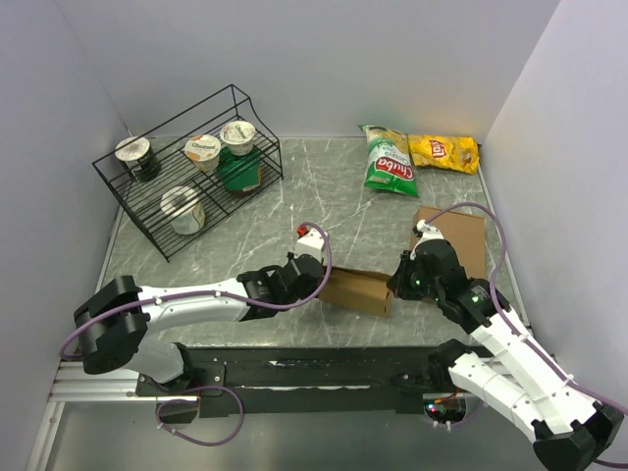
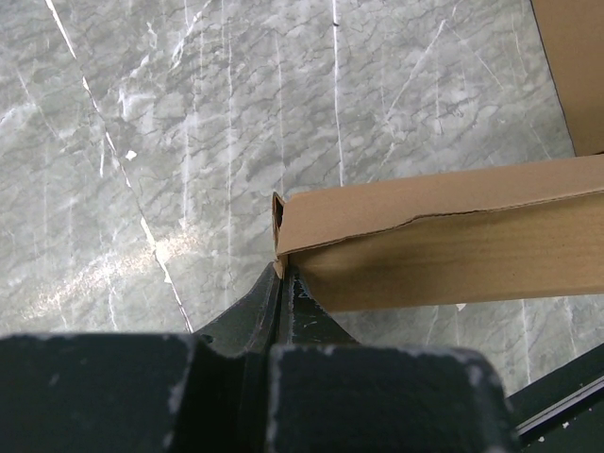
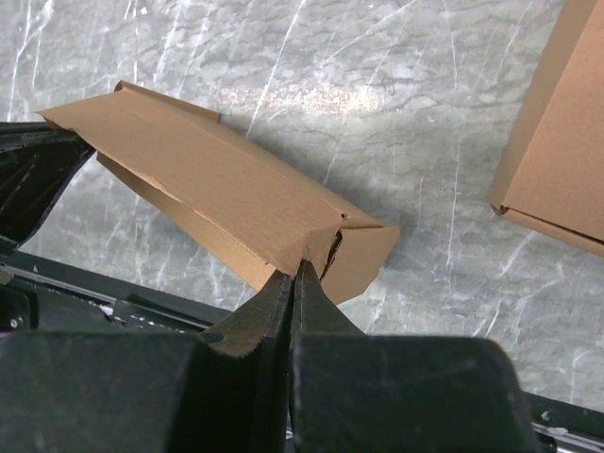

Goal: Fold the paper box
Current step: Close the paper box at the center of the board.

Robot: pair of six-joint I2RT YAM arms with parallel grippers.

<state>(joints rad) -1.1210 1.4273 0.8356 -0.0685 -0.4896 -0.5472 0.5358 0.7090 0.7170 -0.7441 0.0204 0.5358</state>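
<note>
I saw the brown kraft cardboard paper box (image 1: 355,290), partly folded into a long, flattened sleeve, held up above the grey marbled table (image 1: 324,196) by its near edge, between both arms. My left gripper (image 1: 316,280) was clenched, tips touching the box's left end. My right gripper (image 1: 398,283) was clenched against its right end. A plain brown cardboard slab (image 1: 461,235) lay farther right.
</note>
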